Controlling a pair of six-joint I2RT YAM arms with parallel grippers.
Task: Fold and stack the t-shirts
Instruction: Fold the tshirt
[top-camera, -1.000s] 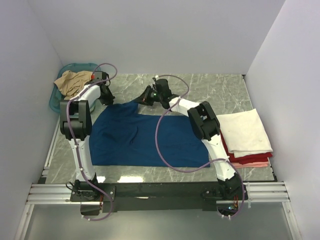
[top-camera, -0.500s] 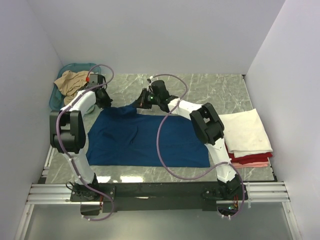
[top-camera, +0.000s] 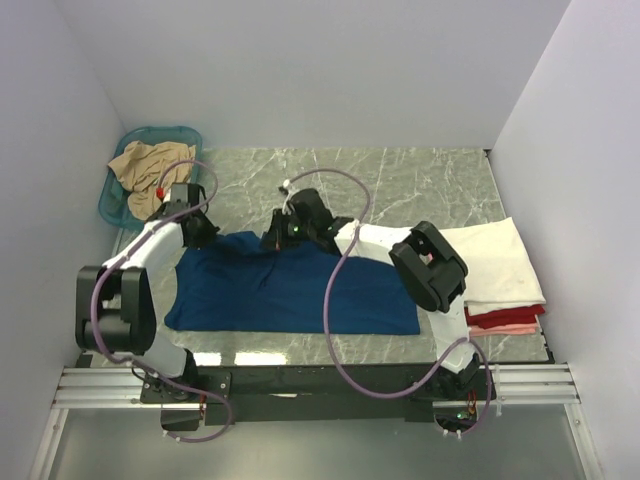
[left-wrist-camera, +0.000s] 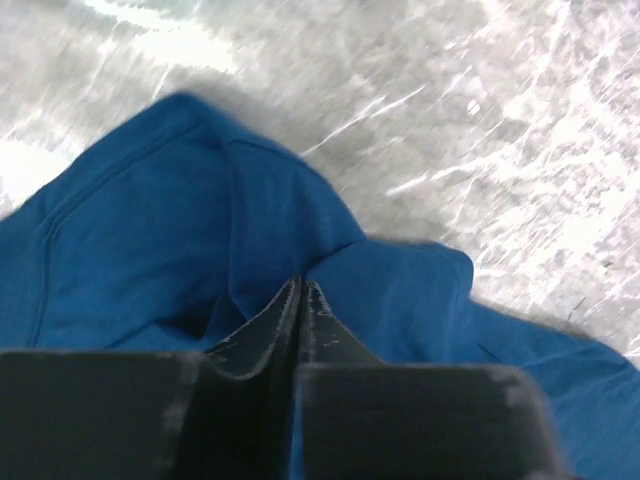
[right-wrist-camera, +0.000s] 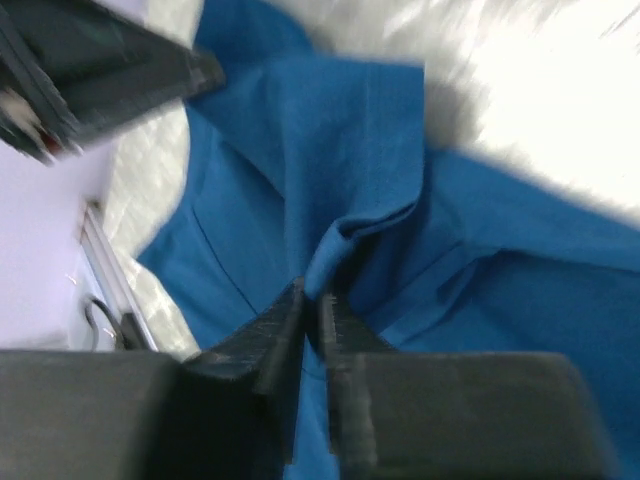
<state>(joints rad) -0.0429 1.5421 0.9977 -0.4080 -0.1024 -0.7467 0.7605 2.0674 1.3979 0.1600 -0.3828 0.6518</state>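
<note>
1. Five t-shirts are seen from above on a marbled grey bench (top-camera: 400, 180), and they are taken here from the left of the frame to the right.
2. At the upper left, a teal basket (top-camera: 150, 132) is set against the back corner. A crumpled tan t-shirt (top-camera: 145, 165) is heaped in it and lies inside its rim.
3. Just right of the basket and lower in the frame, the left gripper (top-camera: 205, 232) is lowered onto the upper left corner of the dark blue t-shirt (top-camera: 290, 295). In the left wrist view its jaws are pressed together, with a raised fold of blue cloth pinched at their tips.
4. The dark blue t-shirt is spread flat across the middle of the bench. Its far edge is bunched and lifted where the two grippers meet it.
5. Near the middle of that far edge, the right gripper (top-camera: 272, 243) is closed on the cloth. In the right wrist view a ridge of blue fabric is caught between jaws that are nearly touching.
6. At the right edge of the bench, well apart from the blue shirt, a folded stack is set. The cream-white t-shirt (top-camera: 490, 260) is on top, the red t-shirt (top-camera: 500, 317) is under it, and the pink t-shirt (top-camera: 505, 329) is at the bottom.
</note>
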